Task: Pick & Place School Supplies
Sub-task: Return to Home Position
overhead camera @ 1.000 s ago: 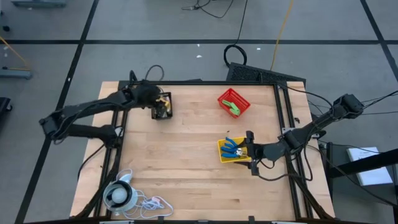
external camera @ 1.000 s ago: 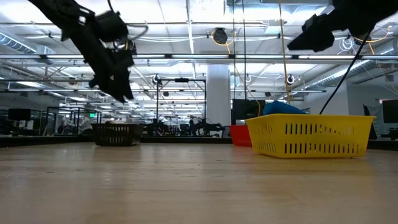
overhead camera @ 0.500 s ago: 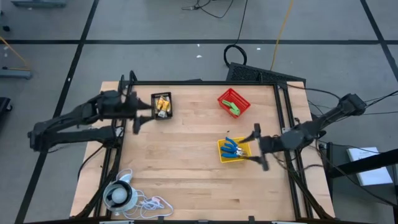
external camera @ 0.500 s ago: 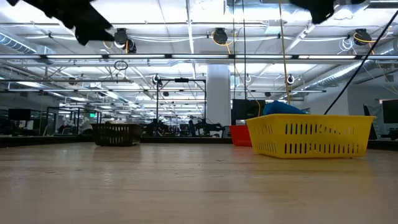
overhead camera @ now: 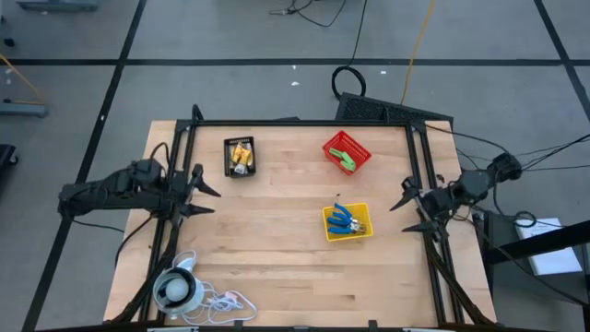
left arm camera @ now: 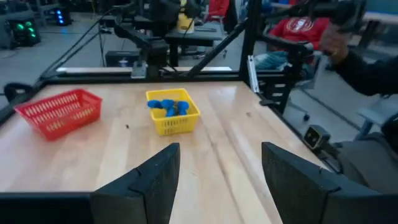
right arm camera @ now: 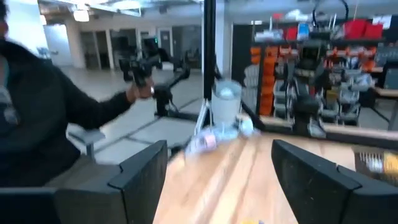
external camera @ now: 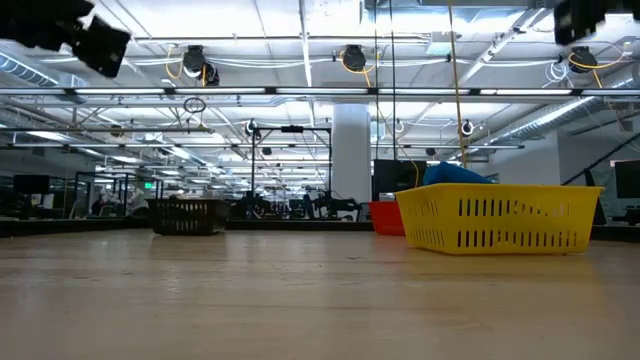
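The school supplies lie sorted in three bins. Yellow-orange tubes fill the black bin (overhead camera: 240,157). Green blocks sit in the red bin (overhead camera: 347,151). Blue-handled pliers lie in the yellow bin (overhead camera: 348,222). My left gripper (overhead camera: 205,192) hovers open at the table's left edge and touches nothing; its wrist view shows the red bin (left arm camera: 59,111) and the yellow bin (left arm camera: 173,112) far ahead of the gripper (left arm camera: 217,155). My right gripper (overhead camera: 404,207) hovers open at the table's right edge, right of the yellow bin; it (right arm camera: 217,152) holds nothing.
A white round object with a cord (overhead camera: 177,290) lies at the table's near left corner. A black frame (overhead camera: 419,157) borders the table. A person in a dark sleeve (right arm camera: 56,112) shows beyond the table. In the low view the yellow bin (external camera: 500,215) stands nearest.
My left gripper has drawn back from over the black bin toward the table's left edge and a little nearer. My right gripper has pulled away from the yellow bin toward the right edge. Both arms have risen almost out of the low view. The bins have stayed put.
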Motion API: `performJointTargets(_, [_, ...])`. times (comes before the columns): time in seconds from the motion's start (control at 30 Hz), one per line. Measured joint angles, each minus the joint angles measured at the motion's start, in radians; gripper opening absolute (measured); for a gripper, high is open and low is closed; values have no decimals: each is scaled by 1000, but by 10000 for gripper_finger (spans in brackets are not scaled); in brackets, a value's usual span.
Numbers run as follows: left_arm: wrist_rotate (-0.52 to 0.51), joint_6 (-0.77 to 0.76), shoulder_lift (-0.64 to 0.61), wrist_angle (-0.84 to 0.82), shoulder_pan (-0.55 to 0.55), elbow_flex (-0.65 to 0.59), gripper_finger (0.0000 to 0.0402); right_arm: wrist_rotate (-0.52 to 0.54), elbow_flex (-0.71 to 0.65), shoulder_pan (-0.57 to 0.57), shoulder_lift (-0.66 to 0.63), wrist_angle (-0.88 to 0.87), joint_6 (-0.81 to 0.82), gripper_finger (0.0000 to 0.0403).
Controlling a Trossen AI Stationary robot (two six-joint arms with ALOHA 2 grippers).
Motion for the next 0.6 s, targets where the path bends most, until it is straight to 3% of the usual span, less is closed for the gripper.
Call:
performJointTargets(0.07, [-9,-33,-68,20,-14,-58,230,0,-56,0,-100,-66,4,277])
performJointTargets(0.2, [-7,-73,-168,106,-42,-144,230,-66,-91,0,-84,-132,-11,277])
performJointTargets(0.47, [-100,-318,-197,189,-76,-325,230,-50,-252,0,-99,3,-50,277])
performJointTargets(0.53, [-101,-266,-170,228,-95,-329,230,-48,-308,-1,-96,76,-52,277])
performJointTargets(0.6, [3,-89,-127,271,-132,-336,230,-58,-364,-1,-99,132,-43,277])
